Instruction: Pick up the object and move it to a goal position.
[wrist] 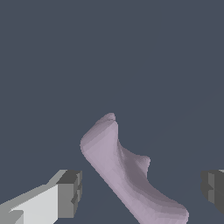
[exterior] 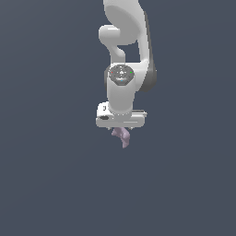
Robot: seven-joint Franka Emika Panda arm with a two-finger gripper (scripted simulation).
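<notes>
Both fingers (wrist: 65, 192) flank object (wrist: 127, 175) (untouched)

The robot arm (exterior: 123, 50) is smooth, round and white, with a dark grey strip down one side. A round grey cap (exterior: 120, 73) with tiny dots sits on its front. Its gripper (wrist: 140, 192) has a white bar and dark grey blocky fingertips (wrist: 70, 193).

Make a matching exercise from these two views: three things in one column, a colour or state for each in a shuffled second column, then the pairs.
Column one:
1. lilac lump
2. gripper
3. fingertip pads

Column two:
A. dark grey
B. open, one finger on each side of the object, not touching it
C. pale purple, curved, irregular

Pairs: 1-C, 2-B, 3-A
</notes>
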